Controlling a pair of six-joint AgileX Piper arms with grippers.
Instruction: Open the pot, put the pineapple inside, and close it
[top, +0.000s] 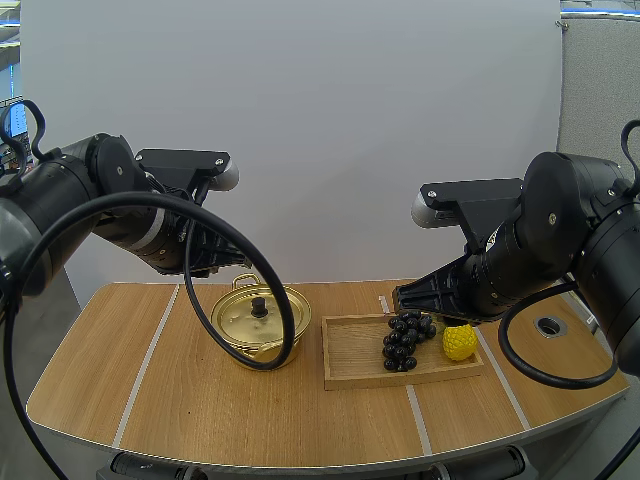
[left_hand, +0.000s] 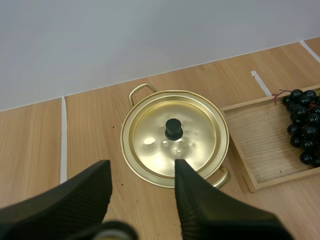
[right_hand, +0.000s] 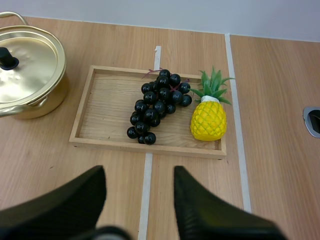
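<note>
Shiny gold metal pot (left_hand: 126, 146) and lid (left_hand: 196, 136); smooth matt wood tray (right_hand: 105, 111) and table (right_hand: 50, 165); glossy black grapes (right_hand: 157, 107); bumpy yellow pineapple (right_hand: 209, 121).

One pot (right_hand: 37, 102), one lid (left_hand: 150, 140), one pineapple (right_hand: 208, 119), one tray (right_hand: 107, 107), seemingly one grape bunch (right_hand: 157, 105).

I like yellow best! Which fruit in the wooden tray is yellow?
The small yellow pineapple with green leaves; the bunch of black grapes beside it isn't.

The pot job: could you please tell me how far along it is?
Nothing is done yet: the lid sits on the pot and the pineapple lies in the wooden tray beside the grapes. The left end effector hovers open near the pot, the right end effector open near the tray. Opening, loading, closing remain.
</note>
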